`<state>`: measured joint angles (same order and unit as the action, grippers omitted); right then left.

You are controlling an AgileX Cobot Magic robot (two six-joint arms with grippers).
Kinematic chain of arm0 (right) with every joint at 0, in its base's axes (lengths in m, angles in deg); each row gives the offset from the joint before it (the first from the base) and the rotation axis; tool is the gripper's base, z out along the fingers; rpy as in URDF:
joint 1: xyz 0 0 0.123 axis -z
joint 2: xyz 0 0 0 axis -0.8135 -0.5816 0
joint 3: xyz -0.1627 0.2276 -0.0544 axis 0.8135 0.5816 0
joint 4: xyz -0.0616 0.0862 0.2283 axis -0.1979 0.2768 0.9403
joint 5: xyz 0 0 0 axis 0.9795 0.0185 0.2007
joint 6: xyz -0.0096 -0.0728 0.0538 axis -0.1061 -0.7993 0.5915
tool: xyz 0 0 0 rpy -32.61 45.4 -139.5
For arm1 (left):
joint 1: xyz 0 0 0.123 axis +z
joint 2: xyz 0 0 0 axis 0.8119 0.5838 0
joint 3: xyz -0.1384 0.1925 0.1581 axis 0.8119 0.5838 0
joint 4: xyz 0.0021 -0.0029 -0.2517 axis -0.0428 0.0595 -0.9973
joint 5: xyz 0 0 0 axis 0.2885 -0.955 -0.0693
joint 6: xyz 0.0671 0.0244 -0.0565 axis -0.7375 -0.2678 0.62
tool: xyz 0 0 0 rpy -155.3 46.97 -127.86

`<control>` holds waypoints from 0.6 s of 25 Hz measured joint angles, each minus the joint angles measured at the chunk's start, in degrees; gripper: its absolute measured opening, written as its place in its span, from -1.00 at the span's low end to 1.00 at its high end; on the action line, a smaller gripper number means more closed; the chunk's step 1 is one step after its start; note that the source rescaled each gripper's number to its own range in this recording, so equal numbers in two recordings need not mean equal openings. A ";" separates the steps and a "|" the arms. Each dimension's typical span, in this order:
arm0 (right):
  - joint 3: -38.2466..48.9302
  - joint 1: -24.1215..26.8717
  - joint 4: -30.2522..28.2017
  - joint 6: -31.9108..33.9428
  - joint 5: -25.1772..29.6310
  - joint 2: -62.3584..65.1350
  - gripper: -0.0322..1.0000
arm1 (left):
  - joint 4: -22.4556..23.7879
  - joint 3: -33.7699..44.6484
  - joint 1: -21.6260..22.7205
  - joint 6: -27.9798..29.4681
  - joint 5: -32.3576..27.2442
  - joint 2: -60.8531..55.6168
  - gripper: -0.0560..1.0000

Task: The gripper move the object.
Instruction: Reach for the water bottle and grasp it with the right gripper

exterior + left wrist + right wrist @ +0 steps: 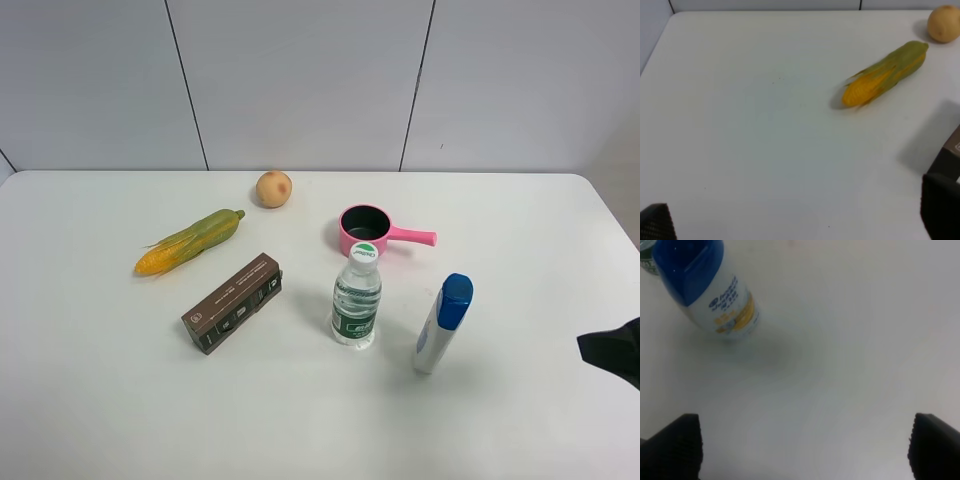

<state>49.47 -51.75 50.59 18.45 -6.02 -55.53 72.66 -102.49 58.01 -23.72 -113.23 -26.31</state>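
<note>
My right claw (805, 445) hangs wide open. The water bottle (357, 300) stands upright at nine o'clock from me, past the shampoo bottle (443, 322). Light, slick, squashy, I'd guess: grip its labelled middle.

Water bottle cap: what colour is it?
White cap with a green mark; best in the exterior high view.

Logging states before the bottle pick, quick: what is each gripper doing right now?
Left gripper: open, holding nothing.
Right gripper: open, holding nothing.
</note>
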 joint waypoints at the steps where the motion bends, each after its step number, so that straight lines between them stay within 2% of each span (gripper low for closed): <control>1: 0.00 0.00 0.36 -0.07 -0.07 -0.69 0.51 | 0.00 0.00 0.00 0.00 0.00 0.00 1.00; 8: -2.26 0.00 1.56 -0.41 0.77 -4.96 0.51 | 0.00 0.00 0.00 0.00 0.00 0.00 1.00; 15: -11.88 0.00 2.52 -0.63 4.57 -11.83 0.51 | -0.05 0.00 0.00 0.00 0.00 0.00 1.00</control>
<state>37.59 -51.75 53.11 17.82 -1.45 -67.37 72.61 -102.49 58.01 -23.72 -113.23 -26.31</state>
